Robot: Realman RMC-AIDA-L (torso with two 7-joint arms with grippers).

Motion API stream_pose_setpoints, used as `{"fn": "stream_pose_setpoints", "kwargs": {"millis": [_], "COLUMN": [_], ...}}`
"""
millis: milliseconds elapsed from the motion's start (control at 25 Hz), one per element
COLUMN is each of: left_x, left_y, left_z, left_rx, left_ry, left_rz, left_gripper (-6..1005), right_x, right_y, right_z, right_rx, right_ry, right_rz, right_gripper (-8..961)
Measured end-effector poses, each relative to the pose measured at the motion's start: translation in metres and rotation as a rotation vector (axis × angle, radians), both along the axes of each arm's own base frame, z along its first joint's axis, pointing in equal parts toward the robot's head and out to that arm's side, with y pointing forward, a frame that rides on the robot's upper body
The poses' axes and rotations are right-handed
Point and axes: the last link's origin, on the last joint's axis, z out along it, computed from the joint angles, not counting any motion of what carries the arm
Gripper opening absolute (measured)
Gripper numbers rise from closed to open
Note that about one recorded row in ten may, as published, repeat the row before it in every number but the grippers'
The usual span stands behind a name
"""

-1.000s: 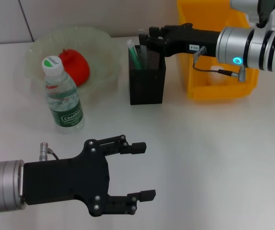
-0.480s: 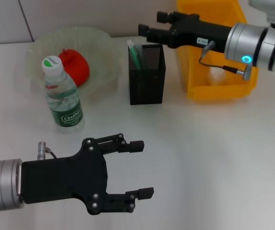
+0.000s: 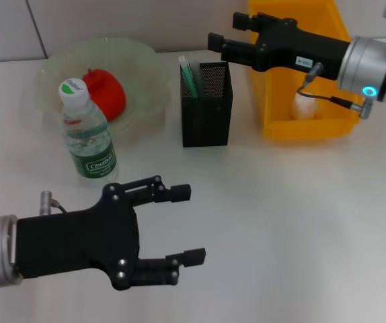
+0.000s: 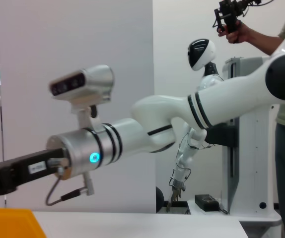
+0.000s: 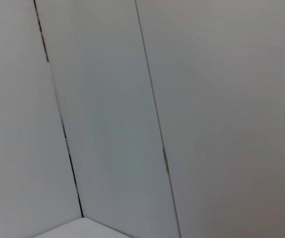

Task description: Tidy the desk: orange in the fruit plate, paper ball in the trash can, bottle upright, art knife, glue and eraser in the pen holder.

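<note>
Grippers apart, table open in front of the pen holder

Pen holder (image 3: 206, 104) stands upright near the middle of the table (image 3: 300, 215), with a green-and-white item sticking up in its back left corner. Left of the pen holder, the bottle (image 3: 85, 131) stands upright with its white cap on; the green label carries white lettering too small to read. Behind the bottle, the orange (image 3: 105, 93) lies in the fruit plate (image 3: 58, 81). Just right of the pen holder sits the trash can (image 3: 307, 74), with the paper ball (image 3: 305, 106) inside it.

The right gripper (image 3: 228, 33) hangs above and behind the pen holder's rim, jaws wide open and holding nothing; a small white sticker on its body is unreadable. The left gripper (image 3: 183, 225) hovers well in front of the pen holder, jaws spread wide and empty, over bare table that stretches rightward to the near edge.
</note>
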Motion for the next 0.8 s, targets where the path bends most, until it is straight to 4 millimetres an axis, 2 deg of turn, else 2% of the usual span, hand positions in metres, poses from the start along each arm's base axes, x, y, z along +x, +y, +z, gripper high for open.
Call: {"fn": "stream_pose_setpoints", "kwargs": {"millis": [280,440,680,800], "left_x": [-0.007,-0.018,-0.031,-0.034], "left_y": [0.003,0.007,0.009,0.010], "left_z": [0.020,0.035,0.048,0.056], "left_rx": [0.027,0.053,0.084,0.097], "left_ry": [-0.030,-0.015,0.028,0.025], "left_rz": [0.018,0.062,0.082,0.088], "left_gripper": [788,788,785,784], "right_x": [0.010,0.018,0.022,0.021], "right_y": [-0.017,-0.031,-0.042,-0.049], "right_z": [0.013,0.020,0.023,0.018], "right_rx": [0.020,0.032,0.023,0.008], "right_ry": [-0.008,-0.002,0.012,-0.025], "right_rz": [0.045,0.075,0.113,0.169], "right_gripper": [779,779,779,779]}}
